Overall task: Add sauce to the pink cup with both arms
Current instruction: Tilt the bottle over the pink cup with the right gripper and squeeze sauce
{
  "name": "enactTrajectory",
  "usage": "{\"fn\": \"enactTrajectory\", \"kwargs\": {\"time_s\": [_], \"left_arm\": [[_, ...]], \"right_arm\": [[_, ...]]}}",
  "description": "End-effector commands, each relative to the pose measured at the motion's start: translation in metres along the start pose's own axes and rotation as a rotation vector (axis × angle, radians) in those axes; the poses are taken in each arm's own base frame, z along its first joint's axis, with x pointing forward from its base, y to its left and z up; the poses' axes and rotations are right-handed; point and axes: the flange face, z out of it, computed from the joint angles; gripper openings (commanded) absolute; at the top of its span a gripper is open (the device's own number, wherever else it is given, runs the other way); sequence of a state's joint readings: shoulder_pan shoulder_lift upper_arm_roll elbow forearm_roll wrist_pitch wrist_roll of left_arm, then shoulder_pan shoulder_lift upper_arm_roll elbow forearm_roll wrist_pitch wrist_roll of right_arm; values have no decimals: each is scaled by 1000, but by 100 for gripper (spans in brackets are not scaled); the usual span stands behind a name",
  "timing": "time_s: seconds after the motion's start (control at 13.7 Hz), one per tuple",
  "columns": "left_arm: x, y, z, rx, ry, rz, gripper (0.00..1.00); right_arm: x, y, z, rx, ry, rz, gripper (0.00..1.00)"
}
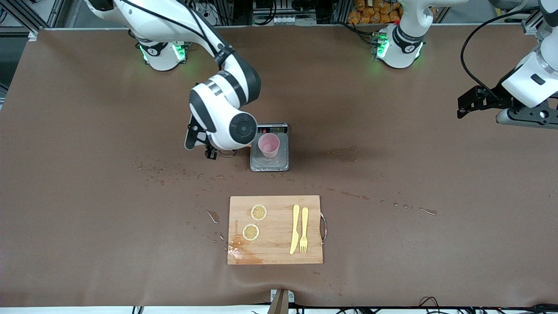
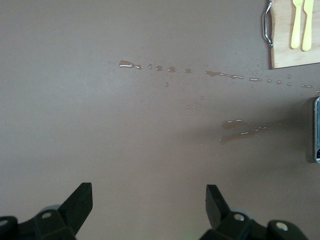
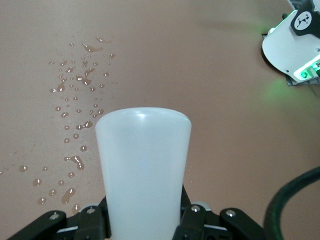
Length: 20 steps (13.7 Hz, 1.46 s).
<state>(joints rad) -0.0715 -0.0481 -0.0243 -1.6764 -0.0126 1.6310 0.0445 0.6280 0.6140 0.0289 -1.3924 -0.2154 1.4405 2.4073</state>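
Note:
My right gripper (image 3: 144,220) is shut on the sauce bottle (image 3: 143,165), a translucent whitish body that fills the gap between the fingers; its orange cap is hidden. In the front view this gripper (image 1: 210,150) hangs low over the table right beside the grey scale (image 1: 270,165), toward the right arm's end, and the wrist hides most of the bottle. The pink cup (image 1: 269,145) stands upright on the scale tray. My left gripper (image 1: 462,108) waits high over the left arm's end of the table, open (image 2: 149,195) with nothing between its fingers.
A wooden cutting board (image 1: 279,253) lies nearer the front camera, with two lemon slices (image 1: 259,212), a yellow knife (image 1: 295,229) and a yellow fork (image 1: 304,230) on it. Water drops (image 1: 174,172) are scattered over the brown table between scale and board.

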Motion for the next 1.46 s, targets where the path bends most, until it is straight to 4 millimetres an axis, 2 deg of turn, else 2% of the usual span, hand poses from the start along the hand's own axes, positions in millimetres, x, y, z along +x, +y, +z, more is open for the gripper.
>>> {"fn": "enactTrajectory", "kwargs": {"time_s": [0.0,0.15,0.44,0.51,0.8,0.95,1.17,1.32,1.39], "left_arm": [[-1,0,-28,29,19,9,100],[-1,3,-28,28,18,11,100],[1,1,-16,25,-30,-18,100],[-1,-1,-18,25,-34,-25,100],[-7,5,-20,27,-66,-16,100],[-7,14,-19,23,-71,-6,100],[-7,16,-18,25,-73,-41,100],[-7,18,-18,22,-73,-38,100],[-8,18,-20,22,-70,-38,100]], "right_arm": [[-16,2,-10,13,61,36,47],[-26,11,-14,35,72,29,47],[-53,24,0,61,129,8,45],[-54,25,0,64,133,7,33],[-53,23,2,60,133,7,22],[-47,20,-1,51,121,8,6],[-33,15,-12,32,79,-11,6],[-14,8,-21,0,25,-41,6],[2,0,-27,-12,-7,-30,6]]}}
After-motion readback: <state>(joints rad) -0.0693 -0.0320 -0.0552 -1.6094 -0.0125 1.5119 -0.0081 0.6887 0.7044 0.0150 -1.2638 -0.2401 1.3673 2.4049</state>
